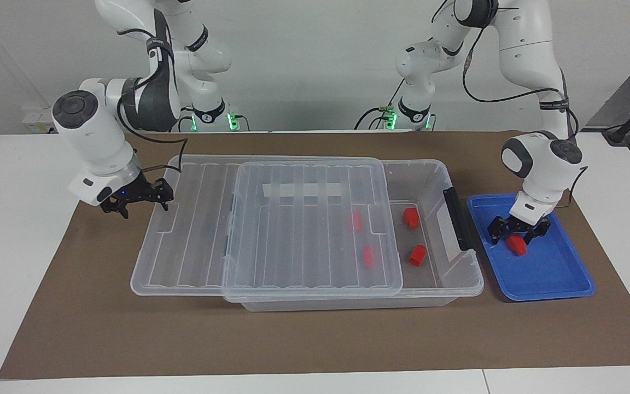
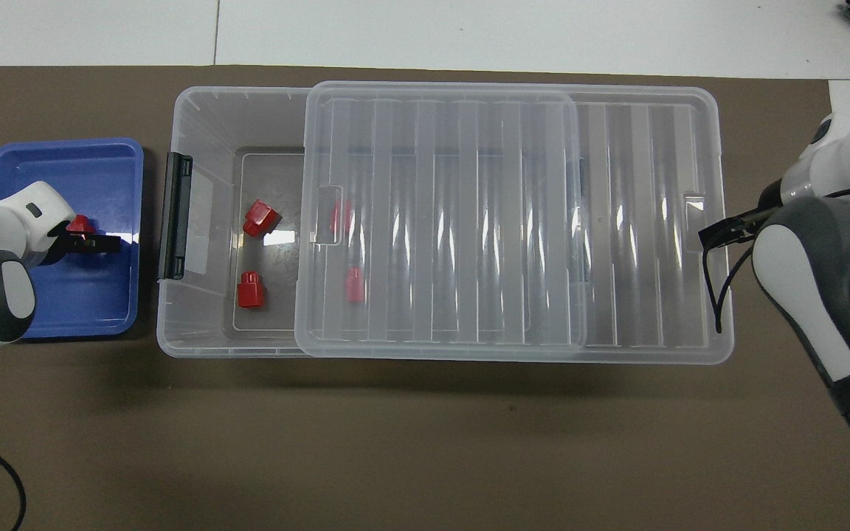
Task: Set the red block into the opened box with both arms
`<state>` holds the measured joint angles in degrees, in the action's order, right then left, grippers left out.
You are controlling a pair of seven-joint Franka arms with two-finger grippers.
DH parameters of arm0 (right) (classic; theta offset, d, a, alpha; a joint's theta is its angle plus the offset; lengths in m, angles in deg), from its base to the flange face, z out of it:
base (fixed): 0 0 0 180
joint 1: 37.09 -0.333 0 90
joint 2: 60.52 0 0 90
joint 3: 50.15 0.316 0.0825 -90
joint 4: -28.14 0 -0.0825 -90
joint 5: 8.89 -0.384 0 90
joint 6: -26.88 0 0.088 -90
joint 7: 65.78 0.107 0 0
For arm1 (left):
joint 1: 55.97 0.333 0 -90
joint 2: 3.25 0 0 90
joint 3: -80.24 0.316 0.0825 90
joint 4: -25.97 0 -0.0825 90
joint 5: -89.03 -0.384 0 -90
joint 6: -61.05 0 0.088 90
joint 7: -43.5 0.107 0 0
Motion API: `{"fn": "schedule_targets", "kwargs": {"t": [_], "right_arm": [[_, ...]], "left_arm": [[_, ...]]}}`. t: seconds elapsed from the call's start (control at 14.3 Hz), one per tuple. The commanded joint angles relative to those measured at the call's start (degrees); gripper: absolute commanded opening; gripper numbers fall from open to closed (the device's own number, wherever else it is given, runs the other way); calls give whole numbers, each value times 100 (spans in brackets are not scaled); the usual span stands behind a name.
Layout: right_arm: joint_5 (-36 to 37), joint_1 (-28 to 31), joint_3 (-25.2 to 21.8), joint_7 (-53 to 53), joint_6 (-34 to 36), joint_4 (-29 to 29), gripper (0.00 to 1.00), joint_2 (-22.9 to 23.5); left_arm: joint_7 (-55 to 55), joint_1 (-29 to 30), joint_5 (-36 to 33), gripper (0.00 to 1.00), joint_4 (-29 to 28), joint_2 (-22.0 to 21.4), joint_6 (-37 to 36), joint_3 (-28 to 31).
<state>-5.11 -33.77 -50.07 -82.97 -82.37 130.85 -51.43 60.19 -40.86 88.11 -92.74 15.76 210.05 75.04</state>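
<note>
The red block (image 1: 518, 246) (image 2: 80, 223) lies in the blue tray (image 1: 550, 273) (image 2: 63, 302). My left gripper (image 1: 516, 236) (image 2: 89, 240) is down over it, open, with a finger on either side. The clear box (image 1: 446, 180) (image 2: 204, 118) is uncovered at the left arm's end. Its ribbed lid (image 1: 304, 230) (image 2: 440, 221) is slid toward the right arm's end and overhangs the box there. My right gripper (image 1: 140, 201) (image 2: 720, 232) is at that overhanging end, open at the lid's rim.
Two red blocks (image 1: 410, 217) (image 1: 417, 255) lie in the uncovered part of the box, and two more (image 1: 356, 220) (image 1: 368, 256) show through the lid. A dark grey handle (image 1: 457, 219) sits on the box end next to the tray. A brown mat covers the table.
</note>
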Motion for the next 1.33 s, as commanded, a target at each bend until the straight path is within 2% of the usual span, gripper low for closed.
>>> {"fn": "schedule_targets", "kwargs": {"t": [0.0,0.63,0.84,0.98,1.05,1.19,1.26], "right_arm": [[105,273,44,-538,17,100,100,-92],[132,432,53,-892,-27,65,100,-74],[105,354,53,-586,70,47,100,-275],[44,301,70,37,350,56,100,-512],[26,153,70,414,447,82,100,-618],[9,-32,70,1135,597,91,100,-777],[-26,-173,70,1487,589,91,100,-864]], "left_arm": [[106,19,4,100,216,50,-317,-34],[62,37,66,100,269,59,-336,-34],[44,63,66,100,331,137,-327,-34],[0,63,66,85,331,164,-318,-34],[-9,63,66,72,331,173,-318,-34],[-35,54,66,44,331,191,-336,-34],[-35,54,66,22,339,191,-397,-34]]}}
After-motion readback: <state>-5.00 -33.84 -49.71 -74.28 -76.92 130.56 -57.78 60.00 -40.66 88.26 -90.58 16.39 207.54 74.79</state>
